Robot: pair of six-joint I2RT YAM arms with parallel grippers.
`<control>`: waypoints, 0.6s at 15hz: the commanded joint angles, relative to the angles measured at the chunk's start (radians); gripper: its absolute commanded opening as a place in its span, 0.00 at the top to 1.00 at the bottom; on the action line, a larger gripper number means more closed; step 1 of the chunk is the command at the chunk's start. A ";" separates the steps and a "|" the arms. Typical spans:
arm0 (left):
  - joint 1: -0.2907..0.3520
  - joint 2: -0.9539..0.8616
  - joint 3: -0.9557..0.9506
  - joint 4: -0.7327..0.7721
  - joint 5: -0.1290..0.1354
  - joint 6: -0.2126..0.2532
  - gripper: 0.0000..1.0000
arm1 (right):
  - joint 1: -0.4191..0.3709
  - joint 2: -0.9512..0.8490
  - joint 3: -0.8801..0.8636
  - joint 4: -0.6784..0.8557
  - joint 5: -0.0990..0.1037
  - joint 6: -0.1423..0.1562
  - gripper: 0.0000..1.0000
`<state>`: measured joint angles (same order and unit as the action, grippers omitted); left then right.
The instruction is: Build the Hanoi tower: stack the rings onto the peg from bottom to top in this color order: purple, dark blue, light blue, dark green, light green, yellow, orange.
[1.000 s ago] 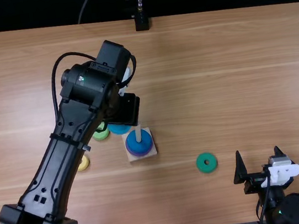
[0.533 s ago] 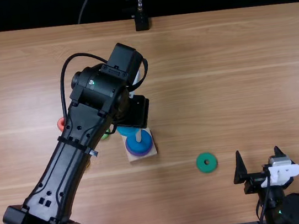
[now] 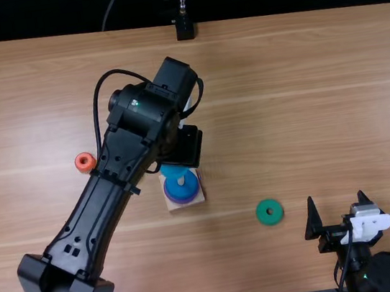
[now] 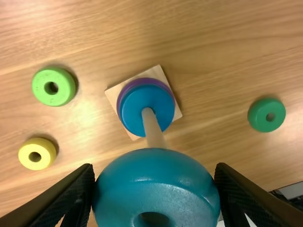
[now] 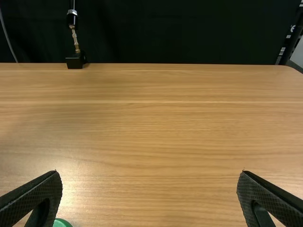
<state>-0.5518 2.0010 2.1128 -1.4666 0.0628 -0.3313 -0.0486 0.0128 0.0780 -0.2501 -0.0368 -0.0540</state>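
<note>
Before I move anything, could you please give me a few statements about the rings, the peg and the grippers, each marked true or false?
1. The left gripper is holding the light blue ring. True.
2. The dark green ring is on the peg. False: the dark green ring lies on the table.
3. The dark blue ring sits on top of the purple ring. True.
4. The right gripper is shut on the yellow ring. False: the right gripper is open, and the yellow ring lies on the table.
5. The orange ring lies on the table. True.
</note>
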 commanded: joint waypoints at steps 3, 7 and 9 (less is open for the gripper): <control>-0.017 0.028 0.039 -0.001 0.005 -0.013 1.00 | -0.013 -0.013 -0.063 -0.068 -0.002 -0.001 0.00; -0.023 0.033 0.039 0.011 0.005 -0.015 1.00 | -0.013 -0.013 -0.063 -0.068 -0.002 -0.001 0.00; -0.023 0.050 0.039 0.012 0.005 -0.015 1.00 | -0.013 -0.013 -0.063 -0.068 -0.002 -0.001 0.00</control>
<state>-0.5632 2.0209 2.1166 -1.4532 0.0628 -0.3408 -0.0486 0.0128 0.0784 -0.2501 -0.0372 -0.0540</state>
